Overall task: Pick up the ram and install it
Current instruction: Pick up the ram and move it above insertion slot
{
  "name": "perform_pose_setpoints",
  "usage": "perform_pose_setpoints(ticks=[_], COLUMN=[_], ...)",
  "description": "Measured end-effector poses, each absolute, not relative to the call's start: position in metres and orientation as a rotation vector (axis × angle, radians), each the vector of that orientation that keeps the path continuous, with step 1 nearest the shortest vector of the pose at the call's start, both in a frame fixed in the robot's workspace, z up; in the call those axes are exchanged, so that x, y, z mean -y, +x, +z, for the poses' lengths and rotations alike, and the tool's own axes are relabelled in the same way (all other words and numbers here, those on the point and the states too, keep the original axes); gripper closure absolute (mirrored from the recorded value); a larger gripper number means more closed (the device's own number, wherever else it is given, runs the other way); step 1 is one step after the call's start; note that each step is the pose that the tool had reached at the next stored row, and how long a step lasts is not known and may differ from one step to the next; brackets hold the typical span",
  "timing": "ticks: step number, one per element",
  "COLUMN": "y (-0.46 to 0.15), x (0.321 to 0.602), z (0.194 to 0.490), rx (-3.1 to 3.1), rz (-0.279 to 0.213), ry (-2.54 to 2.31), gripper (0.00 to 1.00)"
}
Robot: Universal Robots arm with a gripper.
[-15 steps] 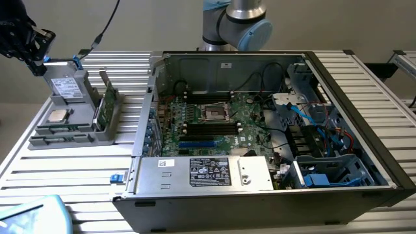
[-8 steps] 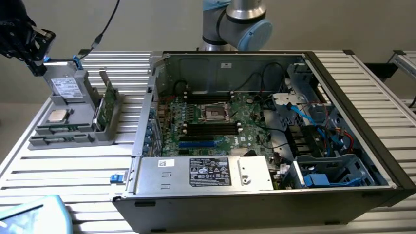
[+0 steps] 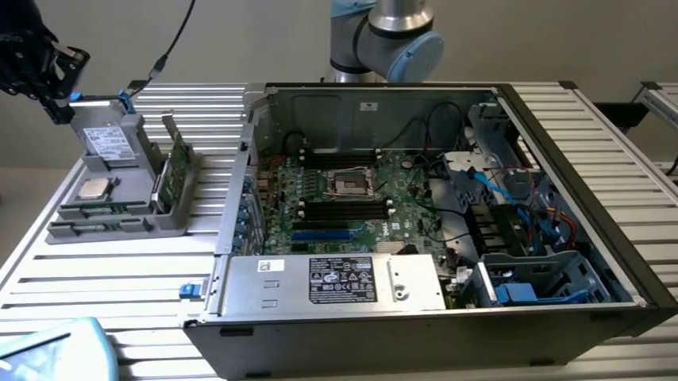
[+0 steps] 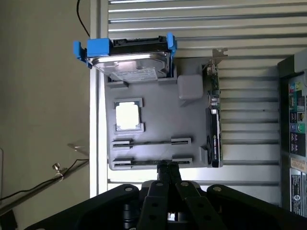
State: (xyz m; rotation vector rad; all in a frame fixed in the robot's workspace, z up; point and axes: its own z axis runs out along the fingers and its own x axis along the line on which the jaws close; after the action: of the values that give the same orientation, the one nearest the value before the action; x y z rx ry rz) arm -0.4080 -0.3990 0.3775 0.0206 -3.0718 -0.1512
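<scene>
**Shut, empty gripper above the parts holder; ram on edge in its slot**

Upper left of the exterior view: the gripper [image 3: 55, 109], black, hanging above the far end of a gray parts holder [image 3: 63, 232] on the slatted metal counter [image 3: 106, 278]. Fingers pressed together, nothing between them. Same in the wrist view: gripper [image 4: 168, 168] with tips closed, lined up with the holder's edge, gripping nothing.

Left of the exterior view: the ram [image 3: 104, 209], a thin dark-green strip on edge in a holder slot, just beside the CPU [image 3: 95, 188] and well apart from the gripper. In the wrist view, the ram [image 4: 152, 142] reads as a thin dark line between two gray end clips, with the CPU on one side and a second slot of the same kind on the other.

Also on the holder: a hard drive [image 3: 106, 143] in blue brackets at the far end, and an expansion card [image 3: 175, 171] standing upright along the side nearest the computer case [image 3: 317, 111].

Centre and right of the exterior view: the open case, with the green motherboard [image 3: 371, 178] and its black memory slots [image 3: 344, 209] lying flat inside, and a power supply [image 3: 339, 282] along the lower edge.
</scene>
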Motion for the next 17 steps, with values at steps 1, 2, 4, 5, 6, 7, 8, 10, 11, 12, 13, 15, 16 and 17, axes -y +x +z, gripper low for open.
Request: perform_pose_setpoints(ticks=[1, 2, 4, 5, 6, 7, 8, 10, 11, 12, 13, 15, 16, 17], y=[-0.408, -0.408, -0.408, -0.408, -0.408, -0.408, -0.408, -0.408, -0.408, -0.408, -0.408, -0.408, -0.408, -0.4081], x=[0.399, 0.399, 0.399, 0.399, 0.399, 0.399, 0.399, 0.399, 0.399, 0.399, 0.399, 0.399, 0.399, 0.399], z=[0.3775, 0.3775, 0.3775, 0.3774, 0.3774, 0.3775, 0.3774, 0.3774, 0.3774, 0.3773, 0.3773, 0.3773, 0.3773, 0.3773], rx=[3.071, 3.069, 3.066, 3.064, 3.061, 3.058, 3.056, 3.049, 3.046, 3.042, 3.038, 3.029, 3.024, 3.019], rz=[-0.15, -0.149, -0.147, -0.146, -0.145, -0.144, -0.143, -0.141, -0.14, -0.139, -0.138, -0.135, -0.134, -0.133], ry=[0.048, 0.076, 0.133, 0.159, 0.187, 0.215, 0.242, 0.298, 0.325, 0.353, 0.381, 0.435, 0.463, 0.49], gripper=[0.89, 0.89, 0.89, 0.89, 0.89, 0.89, 0.89, 0.89, 0.89, 0.89, 0.89, 0.89, 0.89, 0.89])
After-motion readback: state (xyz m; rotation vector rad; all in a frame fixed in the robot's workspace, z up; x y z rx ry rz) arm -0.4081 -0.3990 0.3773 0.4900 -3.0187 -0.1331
